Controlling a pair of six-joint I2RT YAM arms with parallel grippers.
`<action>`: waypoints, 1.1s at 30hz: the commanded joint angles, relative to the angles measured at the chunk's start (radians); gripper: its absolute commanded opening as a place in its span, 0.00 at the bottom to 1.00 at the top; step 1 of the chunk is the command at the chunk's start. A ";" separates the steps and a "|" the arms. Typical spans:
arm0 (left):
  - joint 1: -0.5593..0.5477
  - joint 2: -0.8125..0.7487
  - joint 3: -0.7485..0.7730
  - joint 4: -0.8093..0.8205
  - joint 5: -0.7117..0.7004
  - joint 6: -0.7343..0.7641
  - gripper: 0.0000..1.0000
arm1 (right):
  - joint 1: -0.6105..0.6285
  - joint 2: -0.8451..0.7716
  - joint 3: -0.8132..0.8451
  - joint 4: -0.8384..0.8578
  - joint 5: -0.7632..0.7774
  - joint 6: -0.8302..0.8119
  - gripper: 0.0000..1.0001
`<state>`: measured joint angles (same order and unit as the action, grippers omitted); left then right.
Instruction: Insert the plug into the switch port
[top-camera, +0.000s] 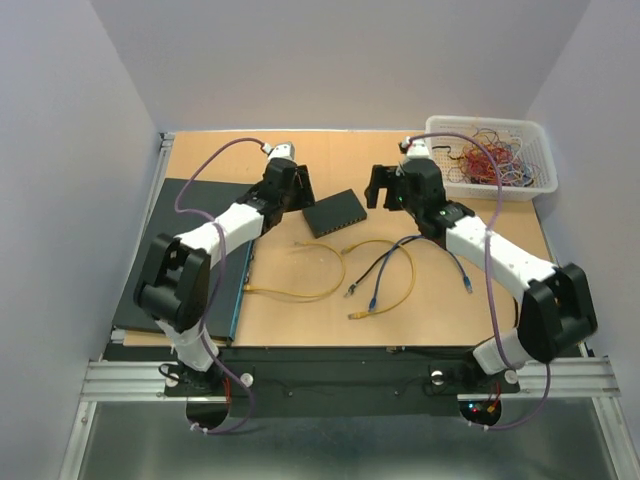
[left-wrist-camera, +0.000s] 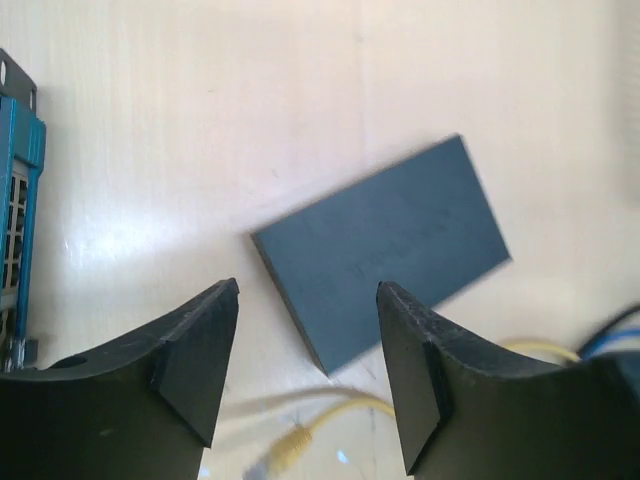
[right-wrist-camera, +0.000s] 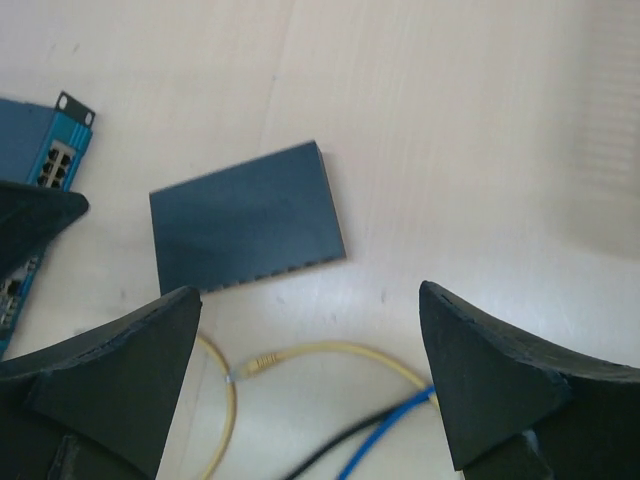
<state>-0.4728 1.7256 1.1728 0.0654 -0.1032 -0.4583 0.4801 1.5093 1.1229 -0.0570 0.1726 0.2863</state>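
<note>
Left gripper (left-wrist-camera: 308, 300) spread, empty; right gripper (right-wrist-camera: 308, 295) wide, empty; switch (left-wrist-camera: 385, 250) between them, untouched

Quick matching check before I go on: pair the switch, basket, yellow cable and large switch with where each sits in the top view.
Things:
1 switch
2 basket
3 yellow cable
4 large switch

Places:
a left edge
b far right corner
c centre
d between centre and near edge

Pairs: 1-c, 2-b, 3-d, 4-a
</note>
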 joint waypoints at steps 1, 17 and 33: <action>-0.107 -0.159 -0.090 0.034 -0.079 0.113 0.65 | 0.006 -0.156 -0.155 0.049 0.021 0.047 0.95; -0.323 -0.069 -0.249 0.294 -0.010 0.204 0.44 | 0.006 -0.459 -0.373 0.049 0.116 0.010 0.95; -0.354 0.055 -0.200 0.269 -0.036 0.222 0.51 | 0.006 -0.452 -0.390 0.049 0.113 0.010 0.95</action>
<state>-0.8188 1.7752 0.9245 0.3161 -0.1143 -0.2512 0.4801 1.0664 0.7357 -0.0444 0.2672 0.3092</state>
